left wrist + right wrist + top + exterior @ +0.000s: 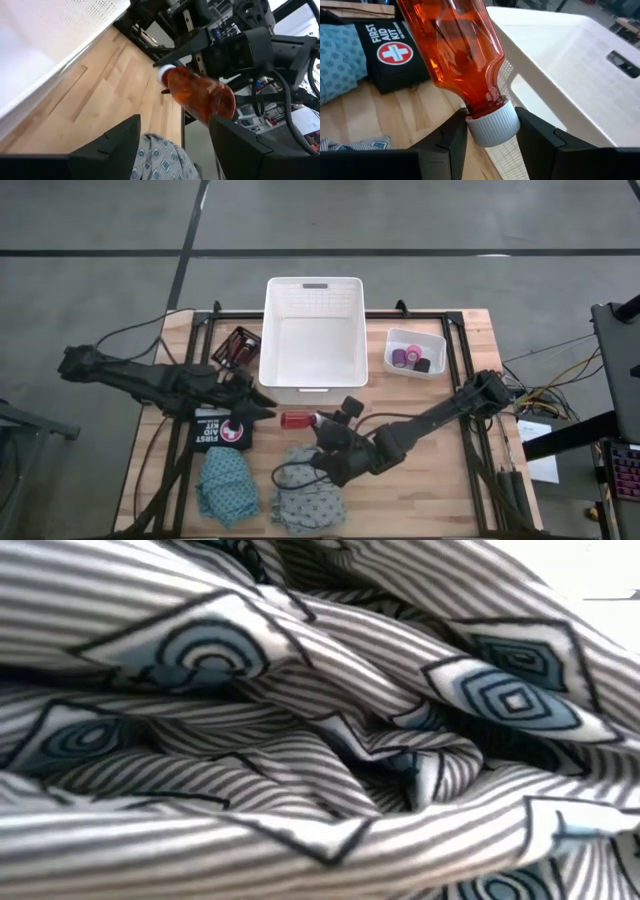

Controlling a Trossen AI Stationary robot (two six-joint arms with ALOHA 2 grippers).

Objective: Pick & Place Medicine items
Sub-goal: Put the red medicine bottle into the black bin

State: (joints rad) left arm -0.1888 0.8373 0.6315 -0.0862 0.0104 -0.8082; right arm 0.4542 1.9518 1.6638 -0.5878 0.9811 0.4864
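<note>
A red bottle with a white cap (298,419) sits in my right gripper (322,421) in front of the white basket (312,330). My left gripper (262,402) is open just left of the bottle, over the black first aid pouch (222,428). The left wrist view shows its fingers apart (175,135) and the bottle (200,92) beyond them. The teal cloth (226,483) and the grey cloth (308,498) lie bunched near the table's near edge. The grey cloth (320,720) fills the low view. Purple, pink and black rolls (412,360) lie in a small white bin. My right gripper (492,137) pinches the bottle's white cap (492,127) between its two fingers, one finger (451,137) on each side. The fingers come roughly level from the table's right. The red body (460,55) sticks out beyond the fingertips toward the table's left and appears lifted off the wood.
The white basket's near wall (560,85) stands close beside the held bottle. A dark tray with reddish items (238,348) sits left of the basket. The small white bin (414,352) sits right of it. Bare wood (420,480) shows at the near right.
</note>
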